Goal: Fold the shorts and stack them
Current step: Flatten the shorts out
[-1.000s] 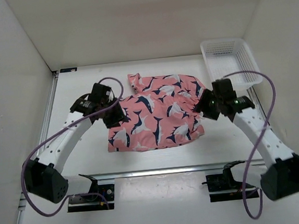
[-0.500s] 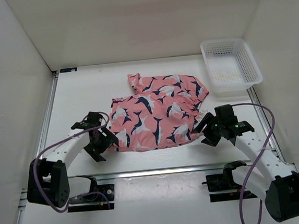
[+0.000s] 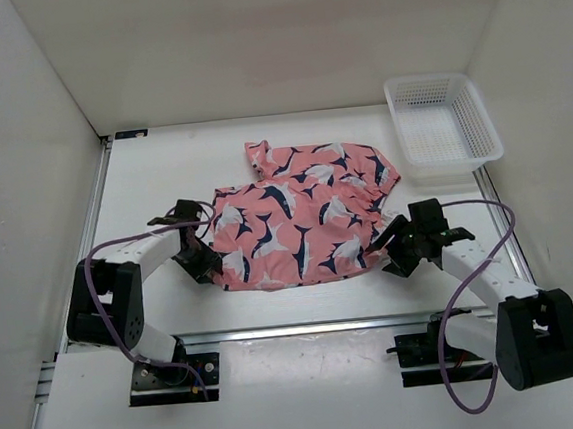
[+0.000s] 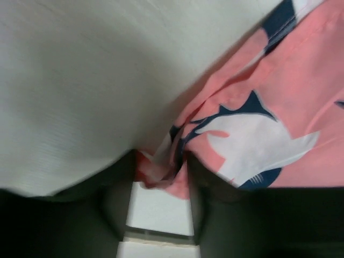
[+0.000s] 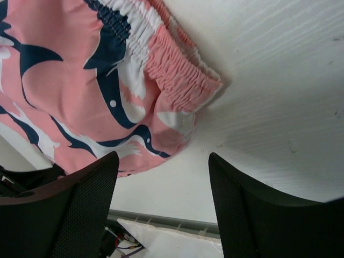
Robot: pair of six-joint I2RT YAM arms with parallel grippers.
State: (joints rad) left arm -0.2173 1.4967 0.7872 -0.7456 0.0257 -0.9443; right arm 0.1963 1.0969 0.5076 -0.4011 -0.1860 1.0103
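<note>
– Where are the shorts?
– The shorts lie spread flat on the desk, centre frame.
– And the tools?
– The left tool pinches their lower-left corner. The right tool stands open just beside their lower-right edge.

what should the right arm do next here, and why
Probably ease the right gripper forward onto the near right corner of the shorts and close on it. In the left wrist view, the left gripper has the near left corner bunched between its fingers. The right fingers stand apart, with the fabric edge just ahead of them, not between them.
</note>
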